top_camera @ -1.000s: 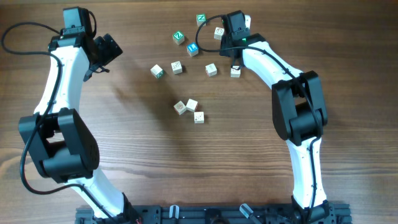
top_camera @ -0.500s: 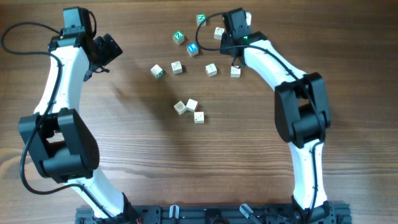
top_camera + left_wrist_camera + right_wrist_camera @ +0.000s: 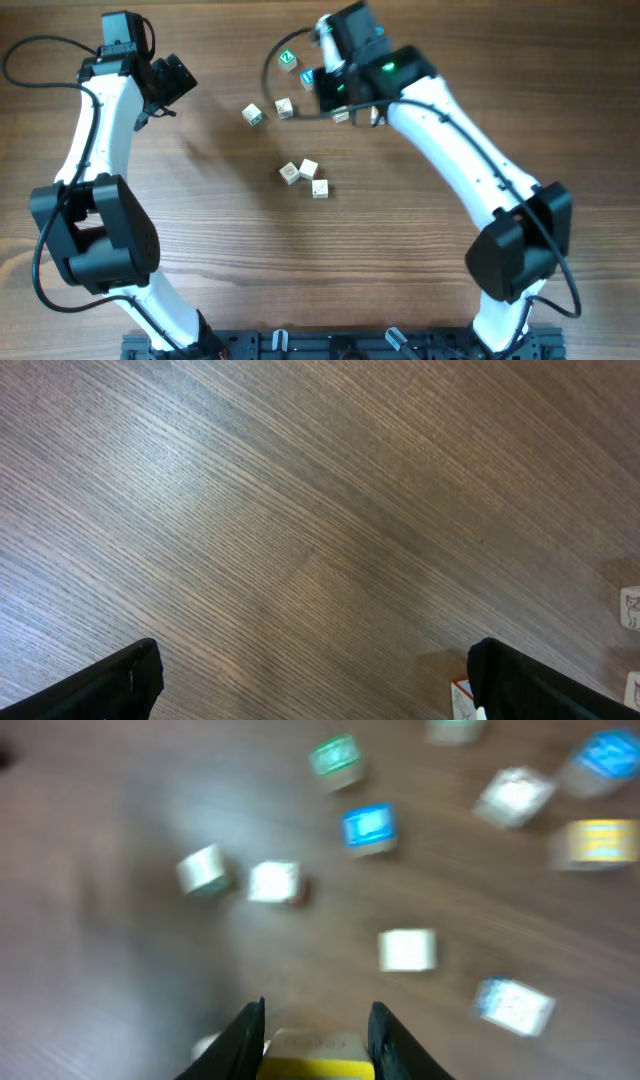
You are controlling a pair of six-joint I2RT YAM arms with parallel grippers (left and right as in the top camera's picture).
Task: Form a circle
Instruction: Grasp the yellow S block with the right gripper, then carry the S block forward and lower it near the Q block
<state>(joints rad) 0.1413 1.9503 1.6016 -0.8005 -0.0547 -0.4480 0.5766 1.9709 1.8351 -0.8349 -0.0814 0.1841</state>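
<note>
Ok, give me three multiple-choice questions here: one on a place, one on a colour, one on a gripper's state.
1. The three clustered cream cubes lie: A centrally, B far left, C far right.
2. The held cube in the right gripper shows: A yellow, B red, C black.
3. The left gripper is: A shut on a cube, B open, holding nothing, C shut on nothing.
Answers: 1 A, overhead shows them central; 2 A, the right wrist view shows yellow; 3 B, its jaws stand wide, nothing gripped.

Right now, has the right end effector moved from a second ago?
Yes: the right end effector swung left toward the green cube, which stayed put, overhead.
</note>
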